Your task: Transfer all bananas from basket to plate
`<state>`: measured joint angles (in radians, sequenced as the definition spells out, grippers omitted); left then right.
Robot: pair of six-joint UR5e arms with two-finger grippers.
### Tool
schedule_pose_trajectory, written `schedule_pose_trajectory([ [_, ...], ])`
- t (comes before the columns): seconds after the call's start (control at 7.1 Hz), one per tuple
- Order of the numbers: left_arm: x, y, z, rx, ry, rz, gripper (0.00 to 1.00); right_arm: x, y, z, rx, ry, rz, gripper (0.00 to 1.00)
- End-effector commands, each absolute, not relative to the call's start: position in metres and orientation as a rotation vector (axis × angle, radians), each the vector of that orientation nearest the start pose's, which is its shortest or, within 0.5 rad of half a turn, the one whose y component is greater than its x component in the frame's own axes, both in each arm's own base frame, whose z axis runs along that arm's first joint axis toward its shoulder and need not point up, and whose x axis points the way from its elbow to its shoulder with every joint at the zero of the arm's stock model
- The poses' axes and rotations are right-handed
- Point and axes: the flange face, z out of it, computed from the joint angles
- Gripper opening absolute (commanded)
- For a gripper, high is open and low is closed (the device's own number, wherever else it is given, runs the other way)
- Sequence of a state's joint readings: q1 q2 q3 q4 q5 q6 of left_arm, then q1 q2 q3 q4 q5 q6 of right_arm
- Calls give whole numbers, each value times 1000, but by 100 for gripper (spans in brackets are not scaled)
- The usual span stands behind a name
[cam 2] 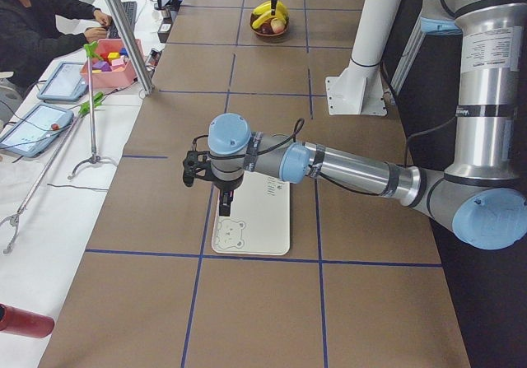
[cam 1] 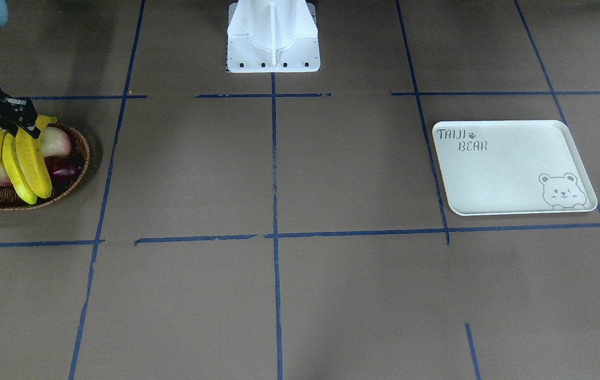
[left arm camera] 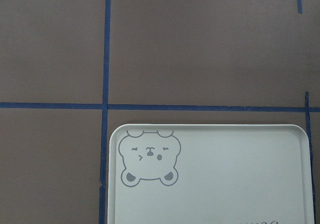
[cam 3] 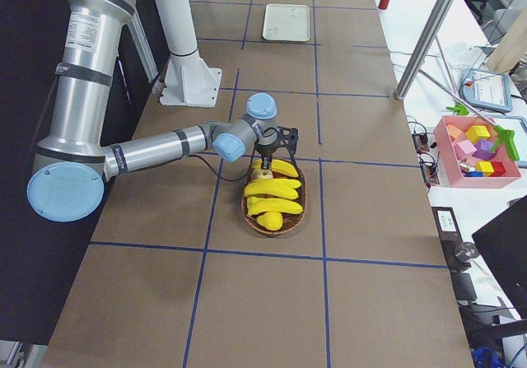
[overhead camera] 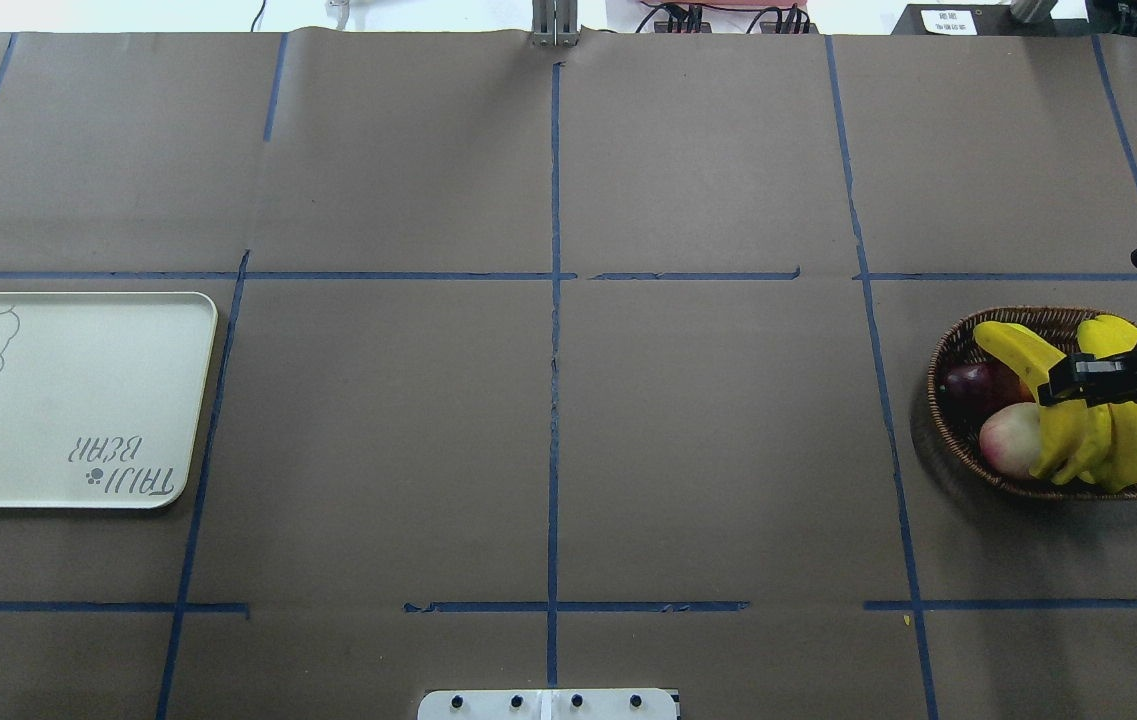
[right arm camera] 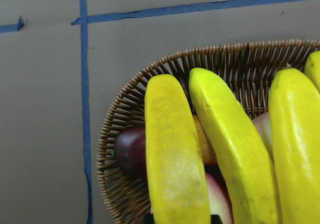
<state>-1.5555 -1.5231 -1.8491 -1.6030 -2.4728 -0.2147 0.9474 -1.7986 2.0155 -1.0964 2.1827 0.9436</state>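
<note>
Bananas (overhead camera: 1118,430) all in basket (overhead camera: 948,400) by worktop's right edge, piled over a peach (overhead camera: 1008,438) and dark fruit (overhead camera: 968,385); none on plate (overhead camera: 48,400) at left edge. Right hand (overhead camera: 1078,378) sits down on the bananas, can't tell if it has clamped one. Left hand (cam 2: 226,203) hangs over plate, wide open. Risks: smooth curved skin slips from a shallow pinch, lift drags basket or tips peach out, arms clash over plate

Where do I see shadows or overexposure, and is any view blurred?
Overhead exterior: the background strip along the top is washed out white, and a soft shadow lies left of the basket. Exterior front-facing: even light, no glare on the plate. Right wrist-mounted: the bananas fill the frame's lower right, yet look fairly sharp.
</note>
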Motion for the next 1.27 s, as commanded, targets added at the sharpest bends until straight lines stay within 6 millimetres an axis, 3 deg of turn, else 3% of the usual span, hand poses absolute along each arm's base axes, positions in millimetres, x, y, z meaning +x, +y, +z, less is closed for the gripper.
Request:
schedule_pose_trajectory([
  [0.0,-48,-476,523,159,912,-59,99,-158,-370,447,128,-949,83,0],
  [0.14,-48,-484,507,183,909,-57,99,-164,-378,422,169,-981,77,0],
  [0.28,-19,-496,483,174,911,-93,99,-183,-400,396,188,-1036,120,1],
  [0.42,30,-500,463,196,888,-162,99,-220,-410,367,179,-1111,194,1],
  [0.56,89,-497,450,211,933,-241,99,-250,-398,359,199,-1160,228,1],
  [0.85,164,-479,407,143,1148,-391,99,-276,-381,349,187,-1237,193,0],
  [0.99,207,-469,370,65,1280,-443,99,-290,-375,333,159,-1275,195,0],
  [1.13,239,-464,329,-9,1386,-509,99,-316,-367,305,115,-1332,197,1],
])
